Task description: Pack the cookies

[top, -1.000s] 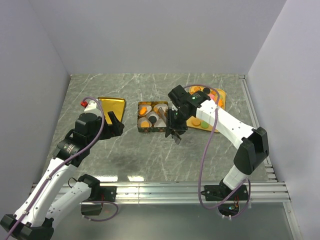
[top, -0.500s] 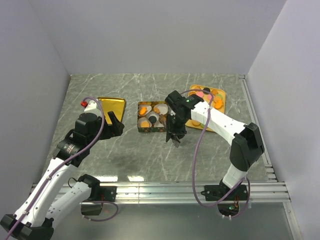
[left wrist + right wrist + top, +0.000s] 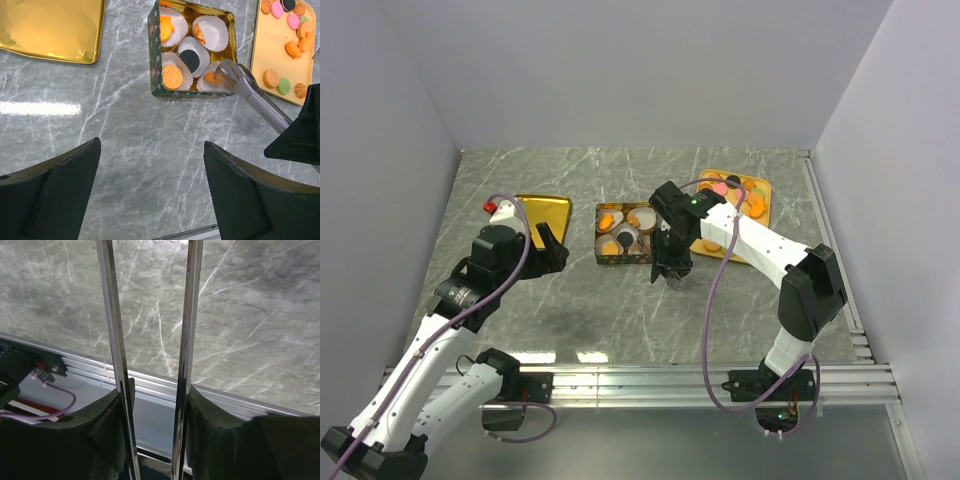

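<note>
Table: one grey marbled table [image 3: 620, 310] carries a tin, a tray and a lid, all gold-coloured
Tin: one tin [image 3: 190, 94] near the table's middle, a little toward the far edge; five white paper cups [image 3: 216, 35] show inside it
Cookies in the tin: five cookies [image 3: 172, 77], one to a cup; four are orange and one, in the middle cup, is dark brown
Cookies on the tray: about a dozen lie loose on the tray [image 3: 270, 45] by the far right corner, mostly orange, two pink, at least one green, one dark
Lid: one flat lid [image 3: 50, 25] toward the left edge, well apart from the tin
Tongs: one pair of metal tongs [image 3: 255, 97], the slotted tip over the cup in the tin's near right corner, above an orange cookie
Left end effector: the left end effector [image 3: 151, 145] hovers to the left of the tin, by the lid's near right corner, jaws wide apart
Right end effector: the right end effector [image 3: 157, 390] clamps both tong arms between its pads [image 3: 107, 425]
Hard to tell: whether the tong tip touches or pinches the cookie
Cut off or hidden: in the left wrist view the frame cuts the tin's far edge and the tray's far end, and a dark arm part covers the tray's near right corner, so both counts may run short; from above the cookies are too small to count
</note>
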### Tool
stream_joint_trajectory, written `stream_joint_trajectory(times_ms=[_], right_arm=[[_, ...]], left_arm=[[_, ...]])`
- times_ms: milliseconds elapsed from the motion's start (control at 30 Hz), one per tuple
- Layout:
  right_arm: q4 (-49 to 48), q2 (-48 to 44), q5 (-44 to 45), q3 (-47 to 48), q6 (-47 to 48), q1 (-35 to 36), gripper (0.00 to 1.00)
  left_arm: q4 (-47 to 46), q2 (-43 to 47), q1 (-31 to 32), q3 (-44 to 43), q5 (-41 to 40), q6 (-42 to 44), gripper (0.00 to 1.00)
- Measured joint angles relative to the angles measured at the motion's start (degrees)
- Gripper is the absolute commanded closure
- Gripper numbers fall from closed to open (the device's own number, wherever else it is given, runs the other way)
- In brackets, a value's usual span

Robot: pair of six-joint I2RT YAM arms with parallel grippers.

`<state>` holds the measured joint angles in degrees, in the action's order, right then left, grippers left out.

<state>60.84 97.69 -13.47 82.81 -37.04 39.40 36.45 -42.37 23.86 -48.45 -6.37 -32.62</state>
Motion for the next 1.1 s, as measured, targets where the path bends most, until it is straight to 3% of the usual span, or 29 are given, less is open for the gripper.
stream_joint_trajectory(times_ms=[700, 1100], right_arm=[[4.9, -2.34, 6.12, 4.44, 0.9, -3.56, 0.52], [2.73, -29.33, 17.18, -20.57, -2.75, -21.62, 0.5]], left_arm=[[0.0, 0.0, 0.57, 0.0, 0.0, 0.0, 0.11], [-0.02, 0.0, 1.38, 0.0, 0.02, 0.02, 0.11]])
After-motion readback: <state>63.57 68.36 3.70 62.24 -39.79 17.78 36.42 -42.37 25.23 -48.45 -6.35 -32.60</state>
